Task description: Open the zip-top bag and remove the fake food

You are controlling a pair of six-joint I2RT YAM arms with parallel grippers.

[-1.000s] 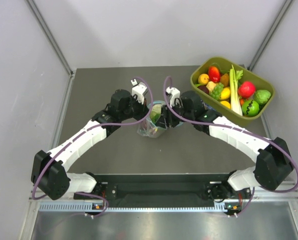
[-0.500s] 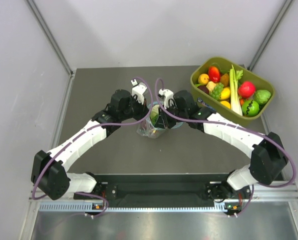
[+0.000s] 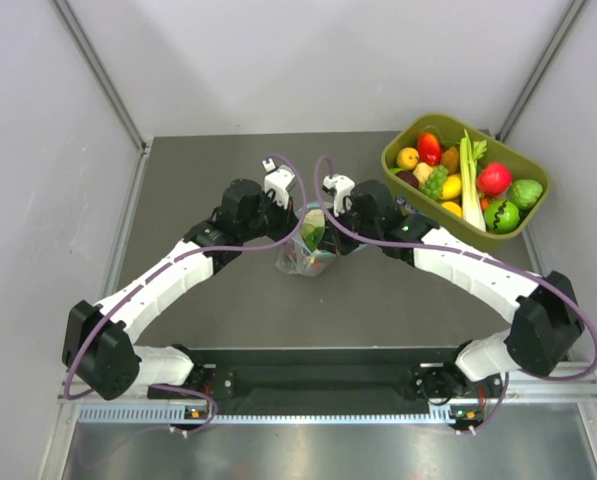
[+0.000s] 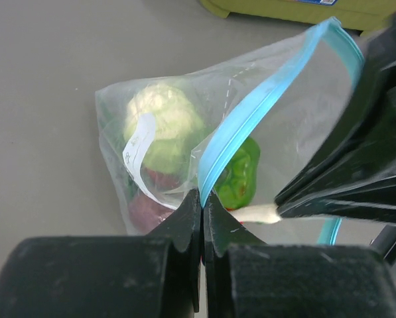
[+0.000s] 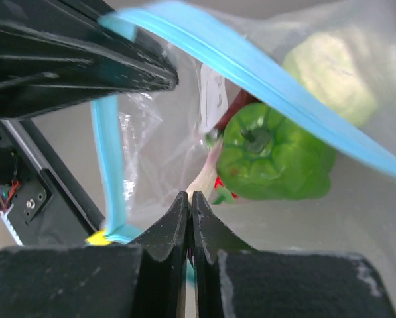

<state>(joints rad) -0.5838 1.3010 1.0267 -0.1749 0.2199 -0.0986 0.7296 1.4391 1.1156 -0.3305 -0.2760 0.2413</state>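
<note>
The clear zip-top bag (image 3: 306, 252) stands mid-table between both arms, mouth up. My left gripper (image 4: 202, 193) is shut on the near lip of its teal zip strip (image 4: 264, 99). My right gripper (image 5: 190, 195) reaches in from the other side, jaws pressed together on the tip of a stalk inside the bag. The mouth gapes between the two lips. Fake food lies inside: a pale green cabbage (image 4: 164, 122), a green bell pepper (image 5: 277, 159), something red (image 4: 148, 205) lower down, and a whitish stalk tip (image 4: 257, 213) at the right fingertips.
An olive-green tub (image 3: 433, 118) holding several toy fruits and vegetables sits at the back right, close to my right forearm. Grey walls enclose the dark table on the left, the right and at the back.
My right gripper has gone from partly open to shut. The left gripper has kept its grip and place.
</note>
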